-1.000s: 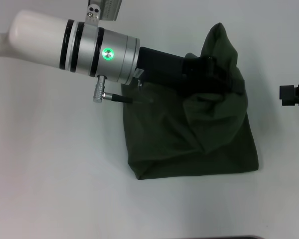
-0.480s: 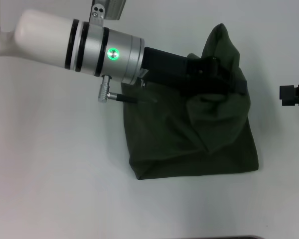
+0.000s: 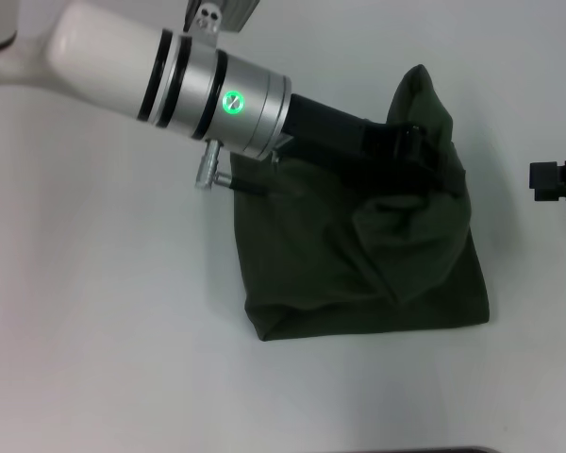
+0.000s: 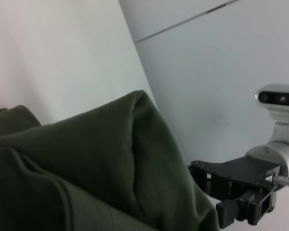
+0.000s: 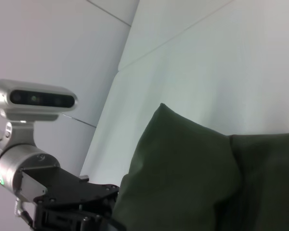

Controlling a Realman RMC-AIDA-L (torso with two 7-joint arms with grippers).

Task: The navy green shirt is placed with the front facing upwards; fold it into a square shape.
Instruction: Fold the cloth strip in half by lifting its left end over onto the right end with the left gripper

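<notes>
The navy green shirt lies folded into a rough dark green block on the white table, with no lettering showing. Its far right corner stands up in a bunched peak. My left gripper reaches in from the upper left and is buried in that raised fold, shut on the cloth. The left wrist view shows the lifted shirt close up, and the right wrist view shows the shirt beside the left gripper. My right gripper waits at the right edge, apart from the shirt, and appears in the left wrist view as the right gripper, open.
The white table surrounds the shirt on all sides. My left arm's silver wrist with a green light hangs over the shirt's far left corner. A pale wall rises behind the table.
My left arm has moved a little to the right and nearer, still in the raised fold. The shirt's flat part and my right gripper have stayed put.
</notes>
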